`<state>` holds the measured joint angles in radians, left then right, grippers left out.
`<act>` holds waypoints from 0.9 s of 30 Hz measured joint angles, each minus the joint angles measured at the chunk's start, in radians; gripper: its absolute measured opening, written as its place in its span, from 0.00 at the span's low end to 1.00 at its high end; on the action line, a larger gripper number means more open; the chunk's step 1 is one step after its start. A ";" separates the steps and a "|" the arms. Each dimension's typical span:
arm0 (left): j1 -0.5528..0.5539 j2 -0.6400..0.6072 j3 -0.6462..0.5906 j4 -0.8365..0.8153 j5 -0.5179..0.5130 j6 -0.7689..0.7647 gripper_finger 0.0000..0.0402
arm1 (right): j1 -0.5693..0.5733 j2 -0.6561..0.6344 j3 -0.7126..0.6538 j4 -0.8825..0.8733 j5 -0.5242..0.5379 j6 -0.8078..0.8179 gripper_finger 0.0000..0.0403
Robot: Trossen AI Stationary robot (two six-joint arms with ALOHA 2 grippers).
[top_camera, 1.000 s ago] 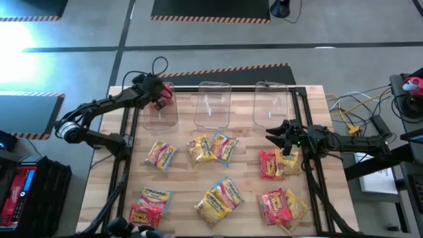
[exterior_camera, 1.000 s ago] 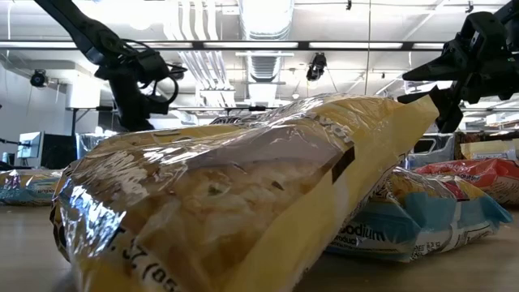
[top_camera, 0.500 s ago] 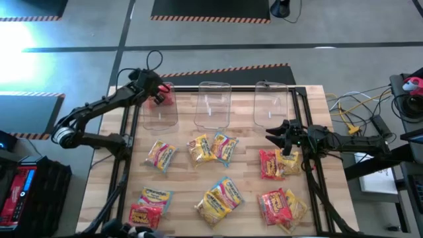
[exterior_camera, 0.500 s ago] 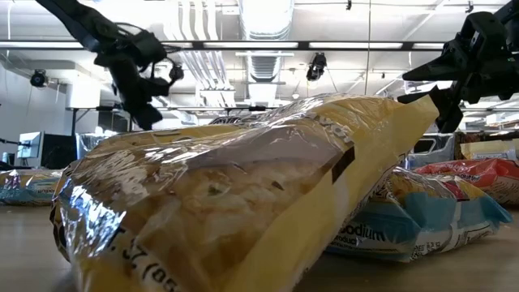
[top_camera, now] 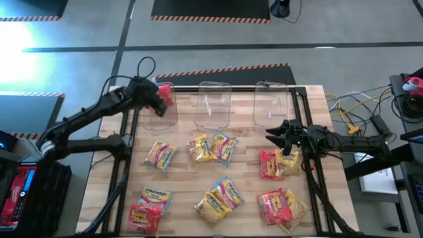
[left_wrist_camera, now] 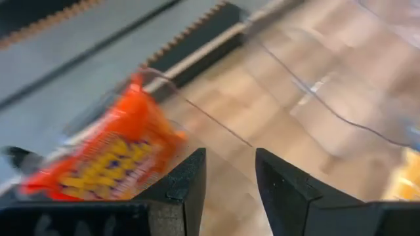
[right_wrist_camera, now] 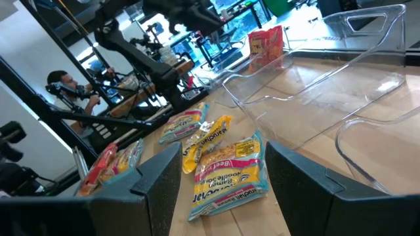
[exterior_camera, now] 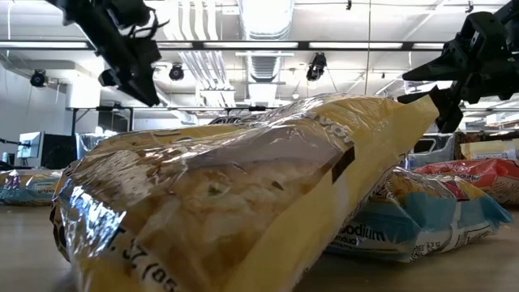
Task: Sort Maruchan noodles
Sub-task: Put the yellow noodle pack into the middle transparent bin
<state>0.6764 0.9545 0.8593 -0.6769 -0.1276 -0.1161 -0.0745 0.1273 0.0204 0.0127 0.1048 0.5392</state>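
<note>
A red Maruchan packet (top_camera: 165, 94) (left_wrist_camera: 105, 160) stands on edge at the far end of the left clear bin (top_camera: 160, 114). My left gripper (top_camera: 158, 108) (left_wrist_camera: 230, 177) hovers above that bin, tipped down. Its fingers are a narrow gap apart with nothing between them. Several more packets lie flat on the table: pink-yellow ones (top_camera: 160, 155) (top_camera: 225, 147), a yellow one (top_camera: 200, 148) and red ones (top_camera: 271, 164) (top_camera: 277, 205). My right gripper (top_camera: 281, 135) (right_wrist_camera: 223, 177) waits open at the right, above the red packet.
Two more clear bins (top_camera: 213, 104) (top_camera: 271, 104) stand in the far row beside the left one. A big yellow packet (exterior_camera: 243, 195) fills the low view. Dark frame rails (top_camera: 125, 165) run along both table sides. A person (right_wrist_camera: 62, 85) sits beyond the table.
My left gripper has risen out of the left bin and drawn back a little toward the near edge, rolling and tipping as it went. The red packet stays in the bin.
</note>
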 joint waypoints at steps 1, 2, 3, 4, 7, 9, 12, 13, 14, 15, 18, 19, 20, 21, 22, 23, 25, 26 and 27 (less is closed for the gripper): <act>-0.020 -0.007 -0.002 -0.012 0.007 -0.016 0.28 | 0.000 0.000 0.000 0.000 0.000 0.000 0.52; -0.042 -0.013 -0.002 -0.021 0.008 -0.031 0.28 | 0.000 0.000 0.000 0.000 0.000 0.000 0.52; -0.066 -0.017 -0.002 -0.024 0.008 -0.043 0.28 | 0.000 0.000 0.000 0.000 0.000 0.000 0.52; -0.091 -0.019 -0.002 -0.025 0.009 -0.054 0.28 | 0.000 0.000 0.000 0.000 0.000 0.000 0.52; -0.169 -0.018 -0.002 -0.029 0.010 -0.080 0.29 | 0.000 0.000 0.000 0.000 0.000 0.000 0.52; -0.220 -0.011 -0.002 -0.027 0.010 -0.085 0.30 | 0.000 0.000 0.000 0.000 0.000 0.000 0.52; -0.293 0.008 -0.002 -0.024 0.010 -0.085 0.33 | 0.000 0.000 0.000 0.000 0.000 0.000 0.52; -0.318 0.014 -0.002 -0.019 0.010 -0.089 0.34 | 0.000 0.000 0.000 0.000 0.000 0.000 0.52; -0.341 0.021 -0.002 -0.011 0.010 -0.097 0.36 | 0.000 0.000 0.000 0.000 0.000 0.000 0.52; -0.365 0.026 -0.002 0.002 0.010 -0.110 0.38 | 0.000 0.000 0.000 0.000 0.000 0.000 0.52; -0.435 0.044 -0.002 0.049 0.015 -0.149 0.43 | 0.000 0.000 0.000 0.000 0.000 0.000 0.52; -0.460 0.052 -0.002 0.067 0.018 -0.164 0.44 | 0.000 0.000 0.000 0.000 0.000 0.000 0.52; -0.487 0.060 -0.002 0.085 0.022 -0.182 0.46 | 0.000 0.000 0.000 0.000 0.000 0.000 0.52; -0.513 0.070 -0.002 0.104 0.030 -0.206 0.47 | 0.000 0.000 0.000 0.000 0.000 0.000 0.52; -0.540 0.081 -0.002 0.121 0.034 -0.235 0.48 | 0.000 0.000 0.000 0.000 0.000 0.000 0.52; -0.569 0.093 -0.003 0.139 0.036 -0.264 0.49 | 0.000 0.000 0.000 0.000 0.000 0.000 0.52; -0.627 0.122 -0.003 0.179 0.039 -0.328 0.50 | 0.000 0.000 0.000 0.000 0.000 0.000 0.52; -0.658 0.138 -0.003 0.196 0.041 -0.366 0.51 | 0.000 0.000 0.000 0.000 0.000 0.000 0.52; -0.687 0.156 -0.003 0.213 0.041 -0.401 0.52 | 0.000 0.000 0.000 0.000 0.000 0.000 0.52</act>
<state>-0.0102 1.1104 0.8566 -0.4635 -0.0864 -0.5173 -0.0742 0.1273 0.0204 0.0127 0.1051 0.5392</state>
